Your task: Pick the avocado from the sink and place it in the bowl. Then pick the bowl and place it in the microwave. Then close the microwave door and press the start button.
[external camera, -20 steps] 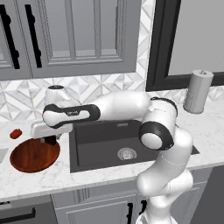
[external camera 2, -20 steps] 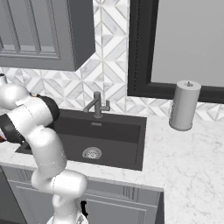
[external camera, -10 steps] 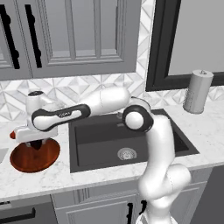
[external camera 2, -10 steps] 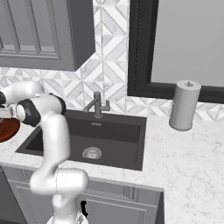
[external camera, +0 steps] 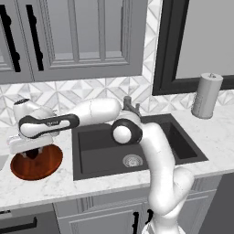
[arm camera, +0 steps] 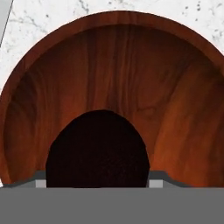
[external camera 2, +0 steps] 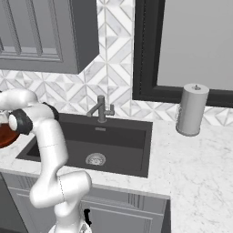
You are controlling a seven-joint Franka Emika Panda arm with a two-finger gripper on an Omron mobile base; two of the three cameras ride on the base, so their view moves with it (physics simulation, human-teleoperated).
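End effector (external camera: pixel 33 153) is seen poised directly over the bowl (external camera: pixel 36 162), pointing down into it, with the avocado (arm camera: pixel 98 148) caught between its fingers; the grip is a wide one, the jaws spread to the fruit's girth. From the hand view the avocado hangs low over roughly the middle of the bowl's glossy floor; whether it touches the wood cannot be told. The bowl itself sits on the tabletop (external camera: pixel 55 183) just left of the sink (external camera: pixel 132 146), near the front edge, and is glimpsed at the far left of the right base view too (external camera 2: pixel 5 135). The placing step is judged nearly done, with release yet to come. Risks noted: if the fruit is let go from any height, a rounded thing on a slick, shallow, sloping surface may roll or bounce, and could climb the low rim and end up on the tabletop. An off-centre drop toward the near wall would add to that. If the fingers are lowered further before opening, the bowl may be pressed or nudged, and being light it could be shoved toward the edge. On withdrawal, a finger might be dragged against the fruit and flick it out. The bowl's low, smooth rim is expected to offer little purchase for the later lift.
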